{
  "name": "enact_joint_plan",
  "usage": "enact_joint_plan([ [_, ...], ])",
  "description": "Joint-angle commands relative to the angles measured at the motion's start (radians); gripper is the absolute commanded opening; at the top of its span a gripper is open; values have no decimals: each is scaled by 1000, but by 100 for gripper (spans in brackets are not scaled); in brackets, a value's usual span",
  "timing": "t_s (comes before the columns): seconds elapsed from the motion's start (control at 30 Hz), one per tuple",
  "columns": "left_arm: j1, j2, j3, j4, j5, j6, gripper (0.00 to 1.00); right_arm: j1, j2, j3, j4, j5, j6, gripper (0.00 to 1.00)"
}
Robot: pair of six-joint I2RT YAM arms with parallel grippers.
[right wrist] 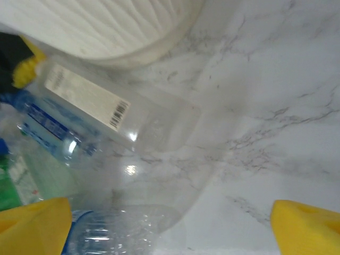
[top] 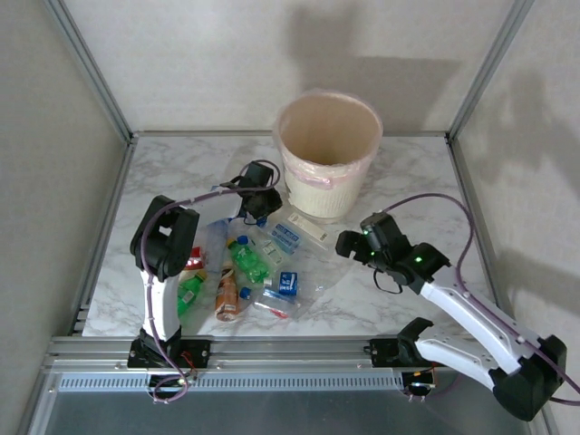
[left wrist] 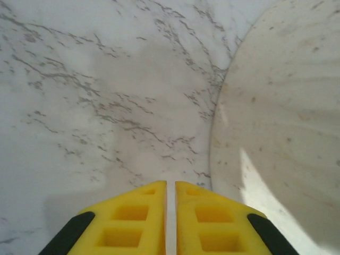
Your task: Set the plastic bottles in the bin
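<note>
Marble tabletop [top: 399,181] is viewed from above. Left gripper [top: 256,207] is closed on nothing at 8 o'clock of the bin [top: 328,149]. Clear white-labelled bottle [top: 304,228] is laid along 10-to-4 o'clock, just at 9 o'clock of the right gripper [top: 347,243], which is spread wide and empty. The right arm is judged better placed.

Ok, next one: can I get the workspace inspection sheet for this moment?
Surface: marble table, white with grey veins.
Job's things: plastic bottles heaped in front of the left arm; bin upright at the back, no bottle visible inside.
Clutter: nothing seen.
Grippers: left tool shut, empty, beside the bin's base; right tool open, empty, at the heap's edge, a clear barcoded bottle ahead of it.
Cables: a purple cable loops off each arm.
Surroundings: pale walls, aluminium frame posts.
</note>
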Motion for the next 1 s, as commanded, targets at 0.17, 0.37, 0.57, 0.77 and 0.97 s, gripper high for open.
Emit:
enact_joint_plan([
  [0.17, 32, -73, -11, -16, -22, 23, 18, -4, 110, -141, 409, -35, -155, 99],
  [0.37, 76, -257, -79, -20, -93, 25, 32, -11, 222, -178, 574, -22, -253, 99],
  [0.57, 81, -489, -165, -52, -174, 56, 48, -26, 336, -134, 596, 8, -322, 94],
  [0.77, 130, -701, -302, -79, -231, 47, 59, -30, 410, -83, 608, -23, -408, 91],
  [0.97, 218, -839, -385, -137, -230, 69, 62, -30, 444, -56, 623, -81, -461, 89],
])
